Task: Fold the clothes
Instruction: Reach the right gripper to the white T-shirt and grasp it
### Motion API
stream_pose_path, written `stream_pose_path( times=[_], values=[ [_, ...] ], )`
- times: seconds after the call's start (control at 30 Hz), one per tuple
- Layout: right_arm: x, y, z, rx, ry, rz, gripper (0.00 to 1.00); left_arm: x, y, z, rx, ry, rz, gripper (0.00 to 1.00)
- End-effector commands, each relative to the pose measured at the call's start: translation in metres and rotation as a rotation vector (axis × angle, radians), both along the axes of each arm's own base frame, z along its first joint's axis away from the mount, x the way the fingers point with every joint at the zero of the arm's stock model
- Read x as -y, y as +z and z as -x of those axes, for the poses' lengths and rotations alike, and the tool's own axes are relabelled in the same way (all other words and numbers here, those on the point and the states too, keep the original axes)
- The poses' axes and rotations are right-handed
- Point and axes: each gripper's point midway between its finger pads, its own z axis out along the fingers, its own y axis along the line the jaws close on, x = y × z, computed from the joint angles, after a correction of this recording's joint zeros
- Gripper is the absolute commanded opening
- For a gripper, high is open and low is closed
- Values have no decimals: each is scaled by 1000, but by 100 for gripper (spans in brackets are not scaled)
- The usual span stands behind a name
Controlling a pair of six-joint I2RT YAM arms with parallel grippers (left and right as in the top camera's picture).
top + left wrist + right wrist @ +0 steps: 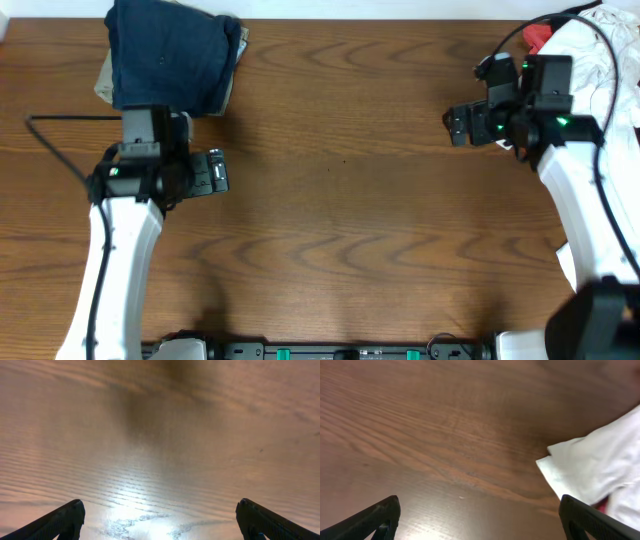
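Note:
A heap of white cloth [610,50] lies at the table's far right corner, with a red garment [538,36] showing at its upper edge. A corner of the white cloth [590,462] shows in the right wrist view. A folded navy garment [165,55] rests on a tan one [108,80] at the far left. My right gripper [458,124] is open and empty, just left of the white heap; its fingers [480,515] hover over bare wood. My left gripper [215,172] is open and empty below the navy stack; its fingers [160,517] are above bare table.
The brown wooden table [350,220] stretches between the two arms. A black cable [50,135] runs along the left side, and another cable [590,20] loops over the white heap. The table's front edge carries the arm mounts [320,350].

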Motion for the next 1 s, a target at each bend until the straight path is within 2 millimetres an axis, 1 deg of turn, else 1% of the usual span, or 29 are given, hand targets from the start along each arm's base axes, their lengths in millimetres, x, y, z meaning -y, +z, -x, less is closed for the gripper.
stream_pose_path(
  times=[0.0,0.07,0.17,0.23,0.33,0.4,0.47,0.6,0.73,0.83,0.9,0.97],
  values=[
    [8,-15,-15,-6,-11,28,98,2,-11,-3,-45,-12,19,98],
    [24,-31,-26,-21,-97,53,91,5,-20,-5,-73,-18,35,98],
    [53,-54,-40,-41,-273,83,87,4,-29,-6,-101,-17,37,98],
    [69,-70,-45,-58,-367,97,85,4,-31,-6,-109,-17,37,98],
    [88,-94,-47,-89,-466,123,85,4,-31,-6,-108,-17,37,98],
    [103,-111,-44,-118,-544,149,85,4,-31,-6,-108,-17,37,98],
    [113,-125,-41,-145,-591,167,85,4,-31,-6,-108,-17,37,98],
    [119,-149,-37,-192,-614,168,85,4,-31,-7,-105,-17,37,98],
    [121,-164,-36,-213,-642,160,83,4,-31,-8,-101,-17,36,98],
    [123,-175,-39,-212,-672,141,83,4,-30,-9,-97,-17,36,98],
    [123,-183,-40,-216,-694,128,80,4,-30,-9,-96,-17,36,98],
    [121,-191,-39,-228,-708,110,72,4,-30,-10,-94,-17,36,98]
  ],
)
